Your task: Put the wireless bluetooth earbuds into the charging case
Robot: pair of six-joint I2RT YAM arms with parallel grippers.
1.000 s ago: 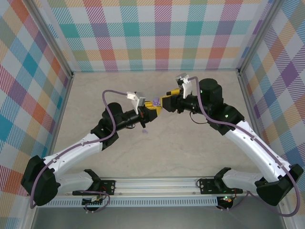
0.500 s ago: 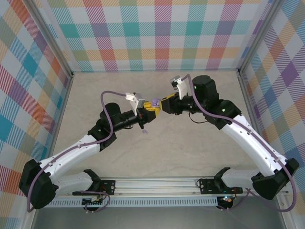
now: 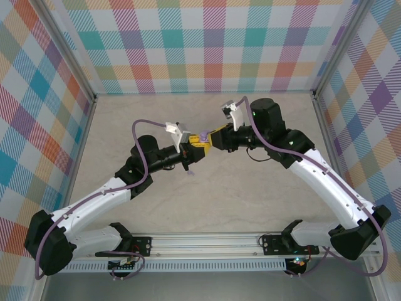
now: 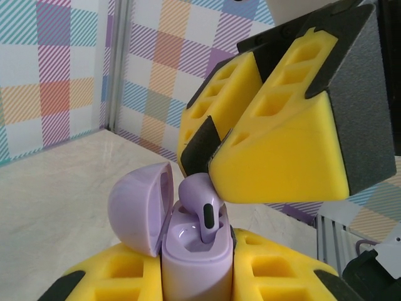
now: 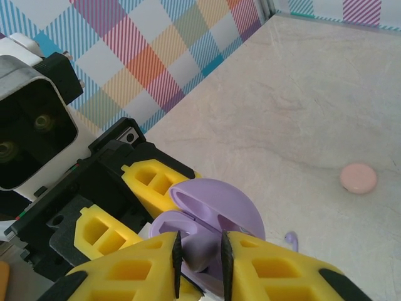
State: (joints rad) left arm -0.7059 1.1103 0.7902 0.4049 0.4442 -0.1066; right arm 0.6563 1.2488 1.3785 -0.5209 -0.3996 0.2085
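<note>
The charging case [image 4: 194,263] is a small glossy lilac shell. It is hinged open, with its domed lid [image 4: 139,207] swung back to one side and a paler, shiny hollow showing inside. The left gripper [image 3: 196,148] is clamped on the case's body, with a yellow finger pressed against each flank, and holds it up off the table [image 3: 250,182]. One earbud [image 4: 202,199] stands in the case's mouth. It is the same lilac, with a rounded head and a short stem that has a dark strip down its face. Its long axis runs almost straight along the case's depth: the stem end points down into the hollow, and the head points out and leans a little toward the lid. The right gripper [image 5: 200,248] meets the case from the opposite side. Its two yellow fingers are drawn in close, with the earbud's head pinched between the dark pads just above the case's rim. The second earbud [image 3: 192,170] lies loose on the table, near the case on the side toward the arm bases. A pink disc [image 5: 358,178] rests flat on the table, well apart from the case.
</note>
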